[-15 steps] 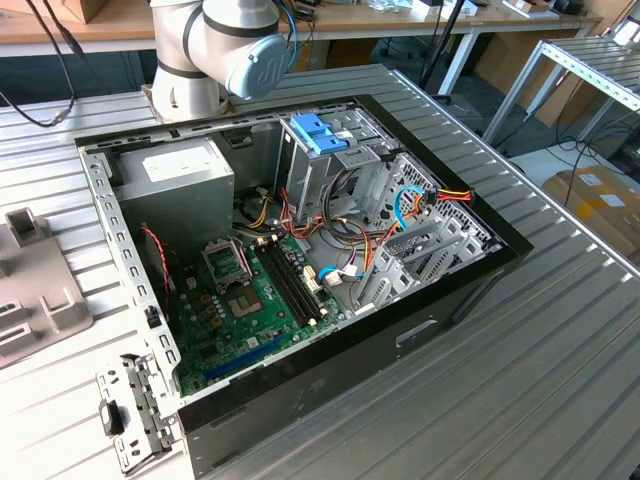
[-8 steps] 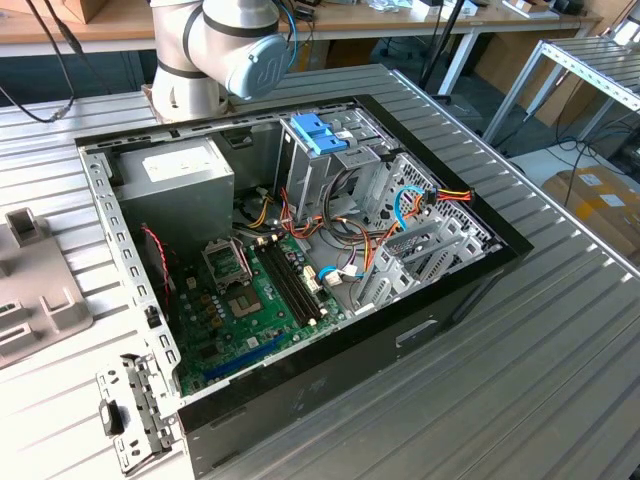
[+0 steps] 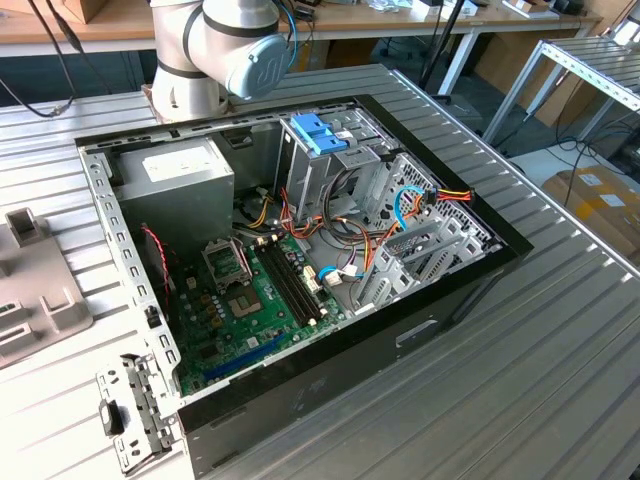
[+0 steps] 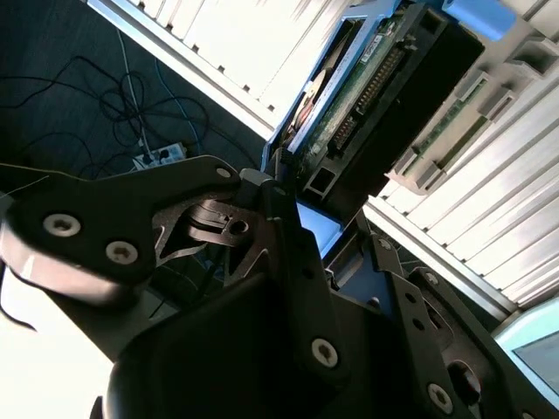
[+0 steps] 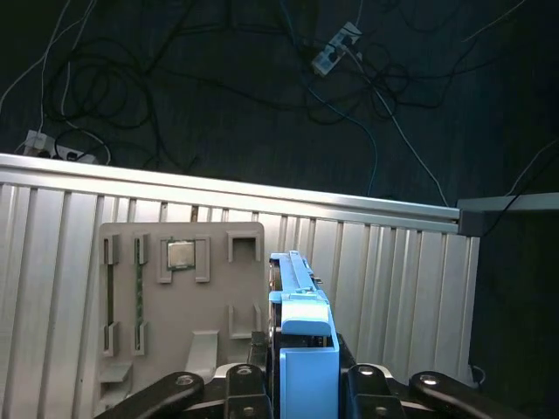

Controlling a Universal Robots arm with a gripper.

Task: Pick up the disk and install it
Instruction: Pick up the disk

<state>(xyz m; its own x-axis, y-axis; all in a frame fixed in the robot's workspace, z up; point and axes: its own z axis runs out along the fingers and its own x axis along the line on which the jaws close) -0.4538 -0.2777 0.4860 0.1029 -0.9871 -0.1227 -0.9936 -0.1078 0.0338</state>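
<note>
Gripper (image 5: 301,377) of black metal is clamped on the disk (image 5: 304,345), a flat grey metal hard drive framed by bright blue plastic side rails, with one jaw pressed against each side of it. In the first wrist view the drive is seen edge-on, its blue rail standing up between the jaws. Behind it lie a light grey plastic tray (image 5: 131,305) with moulded slots and the ribbed aluminium table (image 5: 393,279). A small square silvery chip (image 5: 181,254) sits in one recess of that tray. Beyond the table edge, loose cables (image 5: 105,96) lie on a dark floor.

In the second wrist view the gripper (image 4: 325,234) grips the pale blue rail. The drive's dark body and green circuit board (image 4: 376,87) run away from the jaws beside the grey tray (image 4: 489,113). Whether the drive touches the tray cannot be told.

The exterior view shows the open black computer case (image 3: 400,330) lying on the table (image 3: 560,330). Inside are a green motherboard (image 3: 240,310), a grey metal box with a white label (image 3: 178,168) and a light-blue plastic bracket (image 3: 320,133) on the drive cage. The grey arm base (image 3: 215,50) stands behind the case.
</note>
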